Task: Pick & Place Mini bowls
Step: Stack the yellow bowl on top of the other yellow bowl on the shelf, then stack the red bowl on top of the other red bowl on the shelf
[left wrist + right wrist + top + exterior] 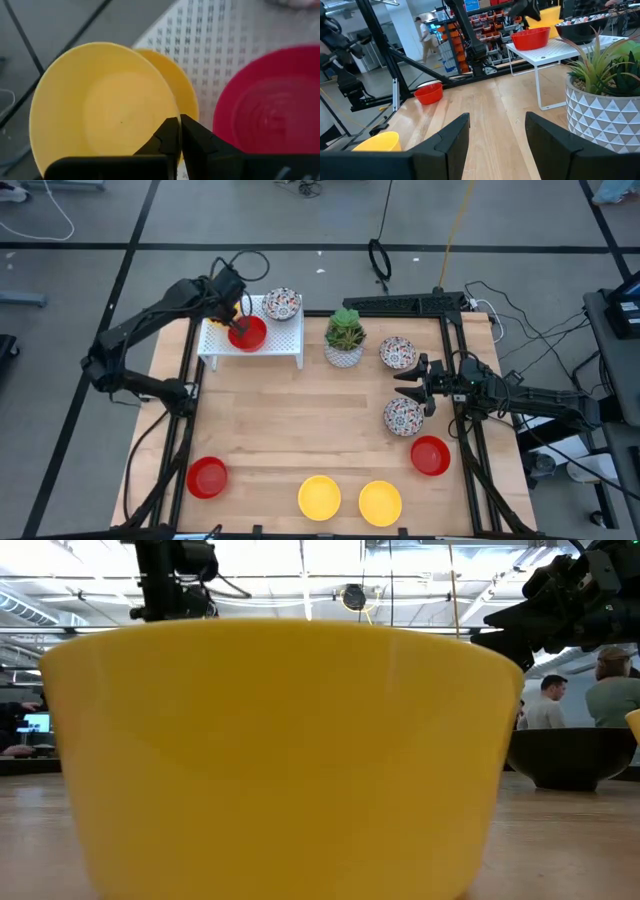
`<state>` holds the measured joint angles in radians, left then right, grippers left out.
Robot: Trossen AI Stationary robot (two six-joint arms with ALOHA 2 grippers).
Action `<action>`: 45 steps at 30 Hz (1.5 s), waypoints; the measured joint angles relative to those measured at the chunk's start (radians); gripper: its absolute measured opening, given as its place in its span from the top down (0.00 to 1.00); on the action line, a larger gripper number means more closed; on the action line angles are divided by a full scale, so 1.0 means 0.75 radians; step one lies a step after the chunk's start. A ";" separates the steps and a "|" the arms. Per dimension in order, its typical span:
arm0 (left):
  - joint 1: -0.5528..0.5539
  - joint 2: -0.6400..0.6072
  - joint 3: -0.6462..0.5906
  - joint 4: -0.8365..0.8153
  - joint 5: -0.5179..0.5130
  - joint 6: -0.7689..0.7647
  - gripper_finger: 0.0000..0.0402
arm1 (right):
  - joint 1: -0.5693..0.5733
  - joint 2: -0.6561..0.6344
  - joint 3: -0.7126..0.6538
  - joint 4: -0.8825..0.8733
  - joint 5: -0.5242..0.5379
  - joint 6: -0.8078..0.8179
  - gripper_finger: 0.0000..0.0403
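Yellow bowl (105, 107), hidden overhead, fills the left wrist view, rim pinched by left fingers (169, 137); right fingers (451, 137) spread.

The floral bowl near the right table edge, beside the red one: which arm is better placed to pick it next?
The right. Its open gripper hovers just beside that floral bowl, while the left gripper is shut on a yellow bowl at the white rack.

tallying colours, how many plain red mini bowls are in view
3. One red bowl sits on the white rack by the left gripper, one red bowl at the table's front left, one red bowl at the right edge. None seems hidden.
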<state>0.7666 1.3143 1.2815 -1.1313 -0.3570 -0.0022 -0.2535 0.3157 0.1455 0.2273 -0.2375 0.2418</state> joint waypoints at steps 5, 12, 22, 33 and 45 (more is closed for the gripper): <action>0.001 -0.001 -0.035 0.009 0.028 0.000 0.98 | 0.000 0.000 0.000 0.000 0.000 0.000 0.55; -0.011 -0.001 -0.036 0.012 0.036 -0.042 0.91 | 0.000 0.000 0.000 0.000 0.000 0.000 0.55; -0.013 -0.001 -0.036 0.056 0.036 -0.146 0.70 | 0.000 0.000 0.000 0.000 0.000 0.000 0.55; -0.108 -0.002 0.164 0.022 0.183 -0.216 0.52 | 0.000 0.000 0.000 0.000 0.000 0.000 0.55; -0.633 0.002 0.205 0.048 0.497 -0.455 0.51 | 0.000 -0.001 0.000 0.000 0.000 0.000 0.55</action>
<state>0.2916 1.3155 1.4349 -1.0950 0.0158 -0.3437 -0.2535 0.3153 0.1455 0.2272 -0.2375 0.2419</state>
